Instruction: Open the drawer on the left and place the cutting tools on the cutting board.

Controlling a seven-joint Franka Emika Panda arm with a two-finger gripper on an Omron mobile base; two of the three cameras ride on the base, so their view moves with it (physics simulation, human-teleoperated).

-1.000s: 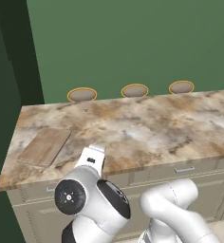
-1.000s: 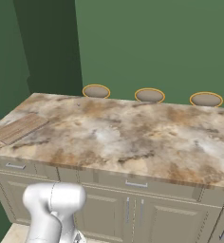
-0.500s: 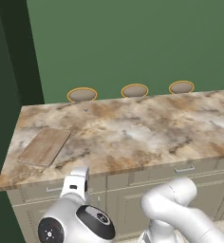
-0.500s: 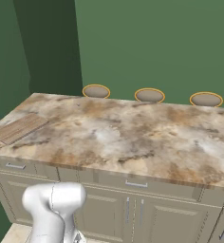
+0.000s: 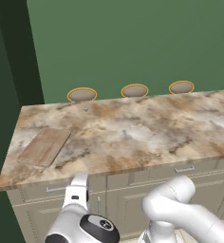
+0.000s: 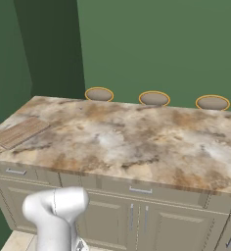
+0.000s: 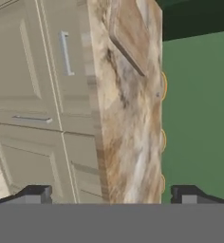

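In the left base view the cutting board [image 5: 44, 145] is seen lying flat on the marble counter [image 5: 147, 133], near its left end, and the drawer [image 5: 52, 189] is seen shut just below that end, its small bar handle [image 5: 56, 189] partly hidden by the white arm. The arm is bent low in front of the cabinets here. In the right base view the cutting board [image 6: 20, 131] again lies at the counter's left end, and the drawer [image 6: 17, 172] sits closed directly under it, its handle [image 6: 15, 171] showing as a short silver bar; a similar drawer [image 6: 139, 189] is set further right under the counter. In the hand view, which is rolled sideways, the drawer [image 7: 61, 52] and its handle [image 7: 65, 53] are seen ahead beside the counter edge, well apart from the gripper [image 7: 109, 194], whose two tips stand wide apart with nothing between them. The cutting tools are presumably inside the closed drawer and cannot be seen. The handle is judged stiff, thin and smooth, so it is best taken across its middle and pulled straight out; the drawer should slide lightly. The tools are likely light and slim, best pinched at their handles.
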